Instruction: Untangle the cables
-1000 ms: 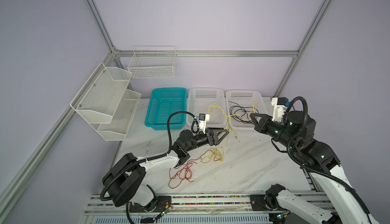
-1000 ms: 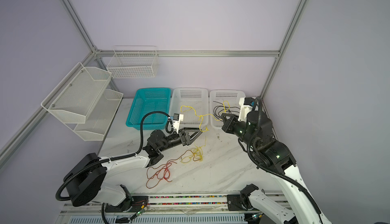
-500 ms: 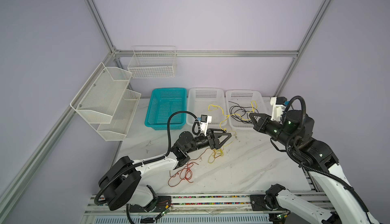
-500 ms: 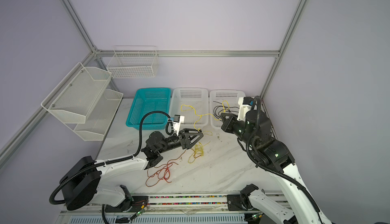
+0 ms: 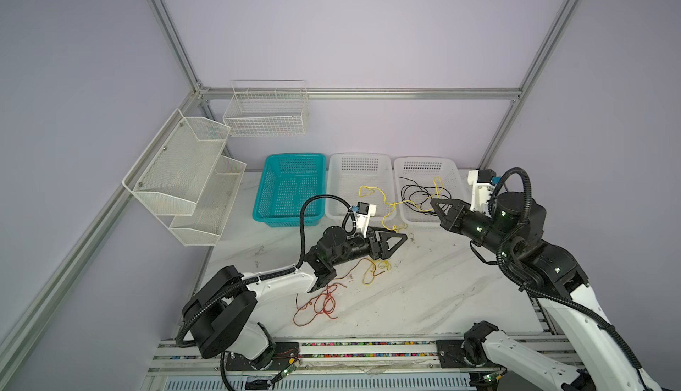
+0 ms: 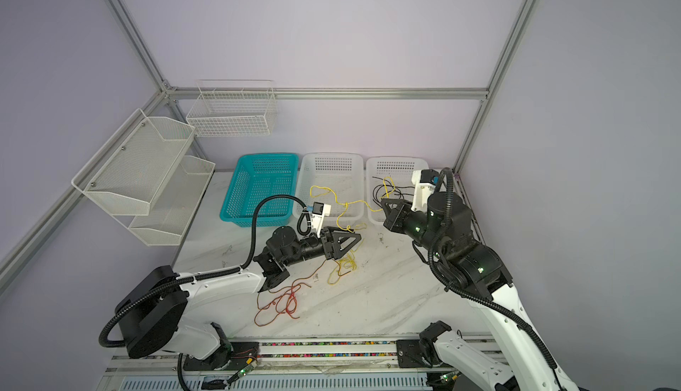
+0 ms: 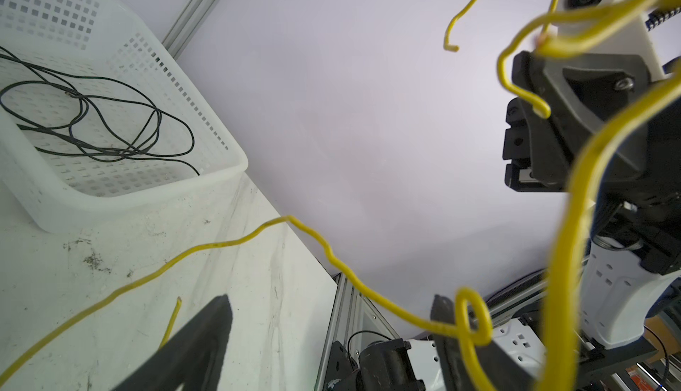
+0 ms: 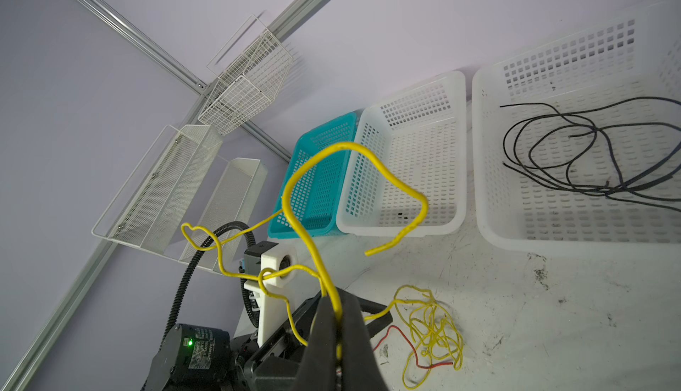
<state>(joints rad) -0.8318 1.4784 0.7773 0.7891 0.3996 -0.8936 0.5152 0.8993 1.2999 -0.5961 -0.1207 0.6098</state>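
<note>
Right gripper (image 5: pixel 436 203), centre-right, pinches the yellow cable (image 5: pixel 393 205) strung above the white baskets; left gripper (image 5: pixel 397 246), centre, gapes wide, cable passing in front of one finger; black cables (image 5: pixel 416 195) lie in the rightmost basket (image 5: pixel 423 162), red-orange cable (image 5: pixel 326 300) lower-centre.

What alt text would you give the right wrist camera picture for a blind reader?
The right gripper is shut on a thin yellow cable that loops through the air in front of the camera. Beyond it, on a white marble table, lie a loose yellow tangle and a white plastic basket holding thin black cables.
</note>
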